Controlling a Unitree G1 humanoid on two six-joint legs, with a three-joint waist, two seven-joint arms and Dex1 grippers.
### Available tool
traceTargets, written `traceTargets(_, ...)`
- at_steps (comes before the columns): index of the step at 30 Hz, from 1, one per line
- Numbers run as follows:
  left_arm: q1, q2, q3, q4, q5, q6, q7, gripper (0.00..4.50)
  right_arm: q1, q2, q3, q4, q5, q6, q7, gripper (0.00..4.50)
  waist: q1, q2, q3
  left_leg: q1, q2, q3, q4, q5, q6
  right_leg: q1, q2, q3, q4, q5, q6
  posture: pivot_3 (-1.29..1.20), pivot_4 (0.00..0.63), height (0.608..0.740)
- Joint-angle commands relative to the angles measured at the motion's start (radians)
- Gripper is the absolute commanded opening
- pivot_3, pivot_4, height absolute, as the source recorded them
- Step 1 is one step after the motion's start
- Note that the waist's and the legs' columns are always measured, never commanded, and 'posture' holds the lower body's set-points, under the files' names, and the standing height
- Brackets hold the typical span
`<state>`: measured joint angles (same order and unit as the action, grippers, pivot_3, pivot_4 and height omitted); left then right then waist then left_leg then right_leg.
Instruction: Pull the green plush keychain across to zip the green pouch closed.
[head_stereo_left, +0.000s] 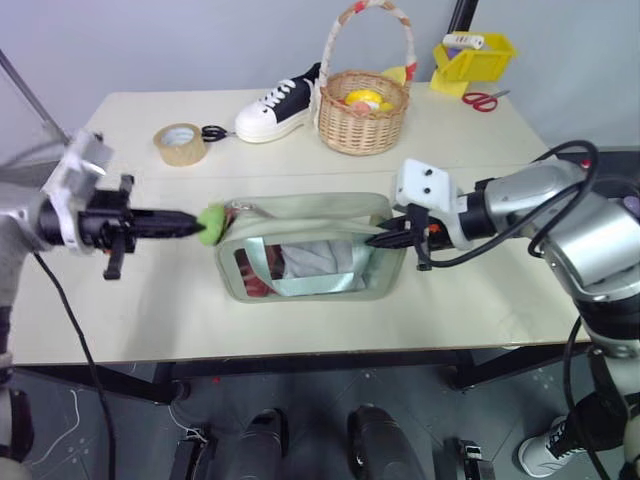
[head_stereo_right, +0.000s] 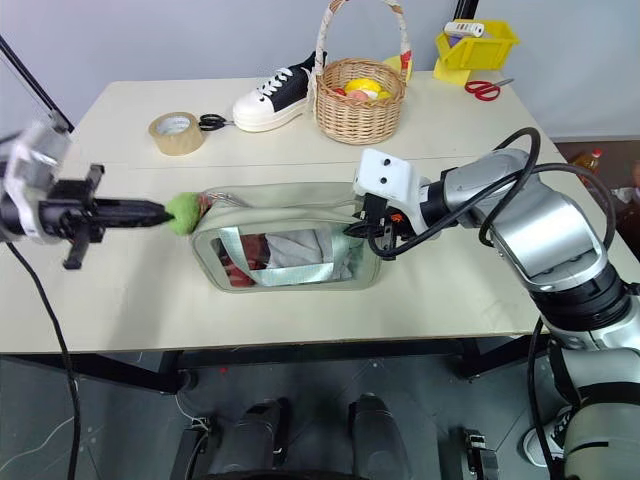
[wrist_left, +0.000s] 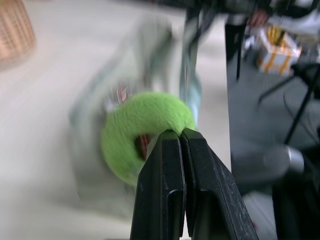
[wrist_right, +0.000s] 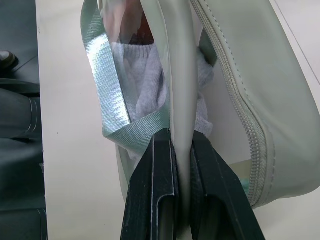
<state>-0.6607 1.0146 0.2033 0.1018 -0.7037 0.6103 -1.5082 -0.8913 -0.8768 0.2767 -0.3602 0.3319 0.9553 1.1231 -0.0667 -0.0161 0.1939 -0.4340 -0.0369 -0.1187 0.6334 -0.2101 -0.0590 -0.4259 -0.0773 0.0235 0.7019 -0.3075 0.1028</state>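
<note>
You see the pouch (wrist_left: 150, 85) only as a blur behind the keychain (wrist_left: 142, 132) in the left wrist view, its contents too smeared to name, while the right wrist view cuts off its far end at the edge.

left gripper (head_stereo_left: 197, 225) clamped, right gripper (head_stereo_left: 379, 238) clamped

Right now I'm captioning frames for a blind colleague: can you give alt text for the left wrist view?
The left gripper has its black jaws shut on the rim of the green plush keychain, a fuzzy lime ring. Behind it lies the green pouch on a pale table, with a wicker basket at one corner.
</note>
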Motion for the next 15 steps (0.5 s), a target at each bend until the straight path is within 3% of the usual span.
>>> traceTargets(1,-0.024,-0.042,-0.028,-0.018,0.003,-0.01,0.014,0.05,-0.023,0.009,-0.018,-0.015,0.009,-0.003,-0.013,0.0,0.0,0.0,0.0,0.0,0.0,0.0,0.0,0.0,0.0,0.0,0.0,0.0,0.0,0.0,0.0,0.0,0.15,0.695)
traceTargets(8,-0.105,-0.186,-0.159,-0.019,0.107,-0.036,0.122,0.05,-0.021,0.009,-0.022,-0.022,0.014,0.002,-0.026,0.0,0.001,0.0,0.0,0.0,0.0,0.0,0.001,0.0,0.0,0.001,0.0,0.0,0.0,0.0,0.0,0.0,0.15,0.695)
traceTargets(13,-0.143,-0.219,-0.175,-0.019,0.108,0.0,0.149,0.05,-0.017,0.01,-0.031,-0.032,0.024,0.017,-0.041,0.0,0.0,0.0,0.0,0.0,-0.001,0.0,0.001,0.0,0.0,0.001,0.001,0.0,0.0,0.0,0.0,0.0,0.15,0.695)
traceTargets(15,-0.158,-0.213,-0.166,-0.018,0.084,0.042,0.145,0.58,-0.016,0.01,-0.034,-0.034,0.027,0.021,-0.047,0.0,0.001,0.0,0.0,0.0,-0.001,0.0,0.001,0.0,0.0,0.001,0.001,0.0,0.0,0.0,0.0,0.0,0.15,0.695)
